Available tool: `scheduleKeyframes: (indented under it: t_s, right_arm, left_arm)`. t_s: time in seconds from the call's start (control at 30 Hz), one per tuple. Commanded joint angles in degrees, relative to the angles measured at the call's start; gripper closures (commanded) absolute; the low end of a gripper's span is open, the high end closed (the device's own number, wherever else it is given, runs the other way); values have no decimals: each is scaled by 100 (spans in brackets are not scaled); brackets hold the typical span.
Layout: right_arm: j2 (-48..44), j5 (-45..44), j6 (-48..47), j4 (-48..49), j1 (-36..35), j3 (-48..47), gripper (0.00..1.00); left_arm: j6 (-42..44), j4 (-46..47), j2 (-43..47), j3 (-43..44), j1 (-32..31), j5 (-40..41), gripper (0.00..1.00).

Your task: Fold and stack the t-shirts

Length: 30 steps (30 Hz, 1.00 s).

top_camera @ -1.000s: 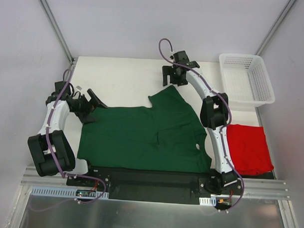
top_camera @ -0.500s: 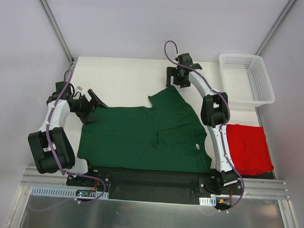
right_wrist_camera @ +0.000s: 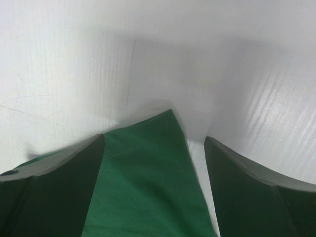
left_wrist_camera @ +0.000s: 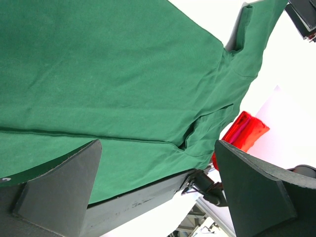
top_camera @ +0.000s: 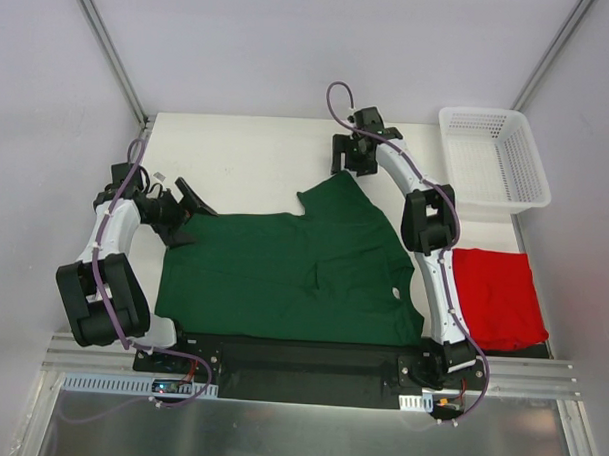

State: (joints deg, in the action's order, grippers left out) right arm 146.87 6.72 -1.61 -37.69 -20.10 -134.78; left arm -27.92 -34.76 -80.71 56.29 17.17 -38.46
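A green t-shirt (top_camera: 293,263) lies spread flat on the white table, one sleeve reaching toward the back. My right gripper (top_camera: 349,160) hovers open over that sleeve's tip (right_wrist_camera: 148,168), its fingers (right_wrist_camera: 247,192) straddling the cloth without closing on it. My left gripper (top_camera: 190,206) is open at the shirt's far-left corner, with the green fabric (left_wrist_camera: 113,84) filling its view and nothing between the fingers. A folded red t-shirt (top_camera: 497,295) rests at the right; a slice of the red t-shirt (left_wrist_camera: 243,133) shows in the left wrist view.
A white plastic basket (top_camera: 492,160) stands at the back right corner. A black strip (top_camera: 290,353) runs along the table's near edge under the shirt's hem. Metal frame posts rise at both back corners.
The right gripper has shifted slightly right and toward the sleeve tip. The left arm and the shirts have stayed put.
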Motion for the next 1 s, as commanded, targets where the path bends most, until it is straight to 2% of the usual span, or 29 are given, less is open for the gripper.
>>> scheduleKeyframes:
  t_s: [0.0, 0.17, 0.3, 0.57, 0.63, 0.67, 0.83, 0.97]
  right_arm:
    - [-9, 163, -6, -19, -179, 4, 15]
    - [-35, 75, -68, -80, -249, 127, 20]
    - [-35, 5, -94, -159, -240, 162, 35]
    - [-62, -127, -103, -265, -188, 180, 57]
    - [-70, -136, -112, -282, -179, 189, 60]
    - [-88, -145, -112, -283, -170, 198, 65]
    - [-158, -171, -94, -283, -126, 224, 68]
    - [-176, -163, -77, -283, -100, 207, 72]
  left_arm:
    - [-82, 66, -208, 162, -65, 172, 1]
    - [-187, 57, -559, 540, -65, 224, 1]
    - [-170, 49, -709, 900, -65, 242, 1]
    - [-73, -30, -806, 1050, -73, 391, 1]
    - [40, -65, -911, 1094, -47, 462, 1]
    - [76, -118, -973, 1129, -47, 497, 1]
    - [436, -469, -1359, 1621, -47, 1216, 1]
    - [709, -952, -1763, 2401, -38, 1779, 1]
